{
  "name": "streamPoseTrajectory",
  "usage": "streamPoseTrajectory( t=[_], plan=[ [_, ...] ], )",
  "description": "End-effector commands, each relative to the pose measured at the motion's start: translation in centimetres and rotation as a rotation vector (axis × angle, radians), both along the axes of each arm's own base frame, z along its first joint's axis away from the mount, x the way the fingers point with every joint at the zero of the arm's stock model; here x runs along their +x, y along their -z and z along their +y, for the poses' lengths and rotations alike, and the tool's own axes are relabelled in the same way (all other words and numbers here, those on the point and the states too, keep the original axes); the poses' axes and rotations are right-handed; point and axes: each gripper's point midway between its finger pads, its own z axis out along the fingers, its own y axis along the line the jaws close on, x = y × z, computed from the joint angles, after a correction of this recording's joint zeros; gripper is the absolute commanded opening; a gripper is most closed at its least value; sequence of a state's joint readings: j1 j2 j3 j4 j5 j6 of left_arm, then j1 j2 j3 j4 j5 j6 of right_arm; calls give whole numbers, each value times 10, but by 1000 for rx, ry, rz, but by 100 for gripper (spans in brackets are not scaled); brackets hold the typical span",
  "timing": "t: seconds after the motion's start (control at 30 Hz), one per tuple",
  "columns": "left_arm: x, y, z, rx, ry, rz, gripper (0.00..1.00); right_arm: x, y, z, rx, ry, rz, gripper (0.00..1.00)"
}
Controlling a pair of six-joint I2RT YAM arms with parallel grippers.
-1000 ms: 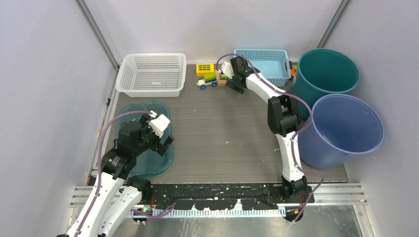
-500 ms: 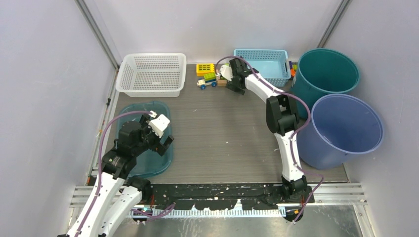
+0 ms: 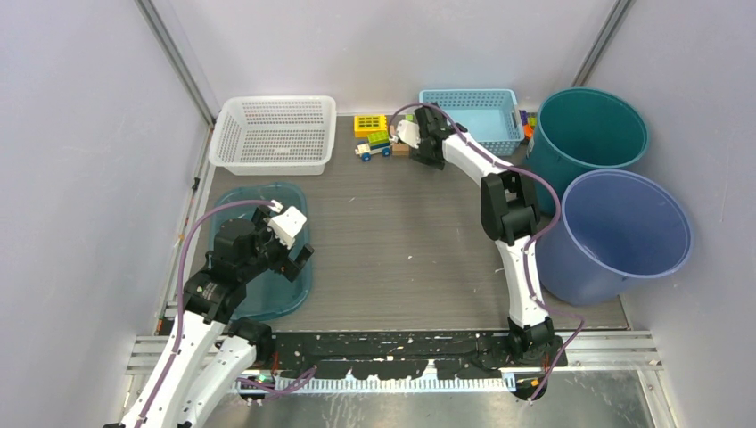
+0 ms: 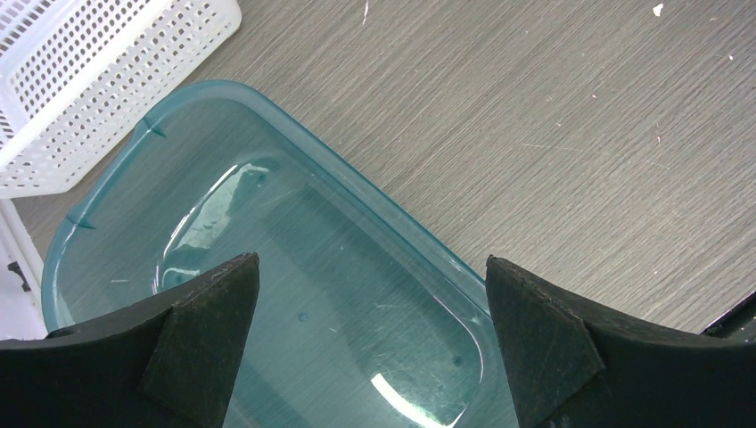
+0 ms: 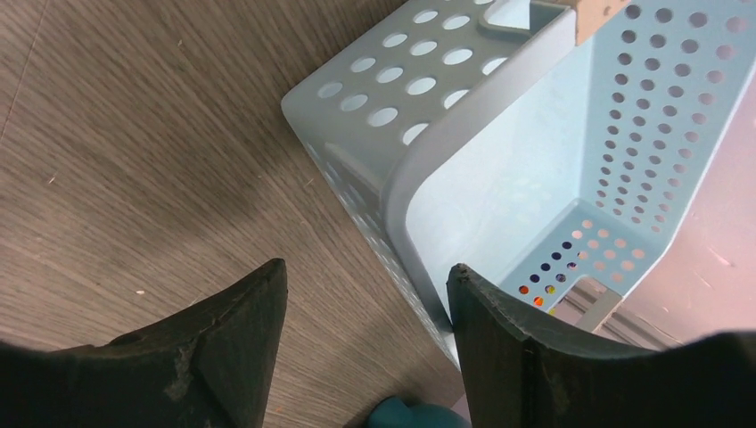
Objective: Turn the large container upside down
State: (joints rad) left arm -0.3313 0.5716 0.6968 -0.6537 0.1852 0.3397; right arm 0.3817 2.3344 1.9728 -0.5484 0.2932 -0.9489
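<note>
Now, pale-blue perforated basket (image 5: 419, 187) upright; left jaws open, right jaws open too.

Grey wood-grain tabletop (image 3: 401, 232), pale grey walls (image 3: 80, 134), 2 slanted metal posts (image 3: 174, 58).

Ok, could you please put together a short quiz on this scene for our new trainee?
1. True or false: the left claw hangs open above the see-through teal plastic tub.
2. Which thing's rim lies between the fingers of the right claw?
A) white perforated plastic basket
B) light blue perforated plastic basket
C) dark teal plastic bucket
3. Short answer: what stands on the table between the two baskets?

Key: 1 true; 2 B; 3 the toy truck of coloured building blocks.
</note>
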Motion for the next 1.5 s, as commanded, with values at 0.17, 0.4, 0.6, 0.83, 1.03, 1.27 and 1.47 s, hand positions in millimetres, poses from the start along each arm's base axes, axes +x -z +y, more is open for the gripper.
streamPoseTrajectory(
  t=[0.17, 0.4, 0.6, 0.83, 1.03, 1.27, 1.47],
  plan=[
    [3, -8, -2, -25, 4, -34, 100, -25, -27, -1, -1, -62, 42, 66],
    [3, -8, -2, -26, 5, -35, 100, -32, -40, -3, -13, -52, 29, 60],
    [2, -9, -2, -27, 8, -38, 100, -33, -44, -11, -23, 10, -2, 52],
    [2, -10, -2, -28, 8, -38, 100, -36, -45, -21, -53, 76, -47, 43],
    [2, -10, -2, -28, 8, -35, 100, -34, -48, -26, -54, 155, -88, 35],
    [1, -10, -2, -31, 6, -32, 100, -52, -48, -15, -12, 113, -50, 35],
    [1, -10, -1, -29, 5, -32, 100, -75, -59, 1, 8, 67, -43, 35]
  ],
)
